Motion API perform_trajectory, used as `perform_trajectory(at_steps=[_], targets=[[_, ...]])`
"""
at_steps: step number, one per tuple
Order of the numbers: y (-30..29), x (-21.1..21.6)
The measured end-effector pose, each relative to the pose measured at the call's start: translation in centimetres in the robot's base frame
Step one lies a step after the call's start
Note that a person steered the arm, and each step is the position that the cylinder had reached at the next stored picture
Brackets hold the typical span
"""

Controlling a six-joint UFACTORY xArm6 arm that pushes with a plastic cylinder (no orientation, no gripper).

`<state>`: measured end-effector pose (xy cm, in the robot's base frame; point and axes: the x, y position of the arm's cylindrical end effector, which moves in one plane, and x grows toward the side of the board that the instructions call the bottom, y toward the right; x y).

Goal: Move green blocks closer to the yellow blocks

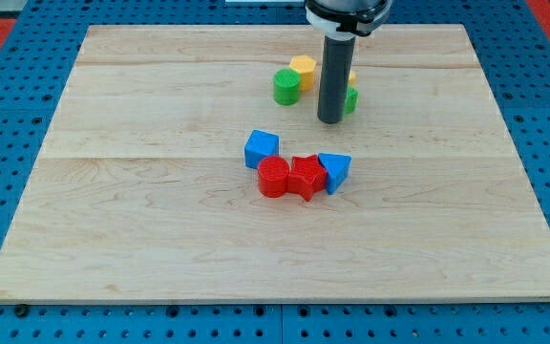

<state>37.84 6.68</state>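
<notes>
A green cylinder (286,86) stands near the view's top centre, touching a yellow block (303,69) just above and to its right. My tip (330,120) rests on the board to the right of them. A second green block (350,99) shows partly behind the rod on its right side, touching it or nearly so. A sliver of another yellow block (351,75) shows above that green block, mostly hidden by the rod.
Below my tip lies a cluster: a blue cube (262,149), a red cylinder (273,178), a red star-shaped block (306,178) and a blue triangular block (334,170). The wooden board (141,210) lies on a blue perforated table.
</notes>
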Motion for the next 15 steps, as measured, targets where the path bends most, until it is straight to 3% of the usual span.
perform_trajectory(at_steps=[2,4,5,6,7,10,11,13,15], targets=[[-1.2,-0.5],[-4.1,2.3],[-9.4,1.9],[-11.6,-1.6],[-11.5,-4.8],[-4.1,-4.8],[-8.0,-5.5],[-7.1,-12.0],[-4.0,-11.1]])
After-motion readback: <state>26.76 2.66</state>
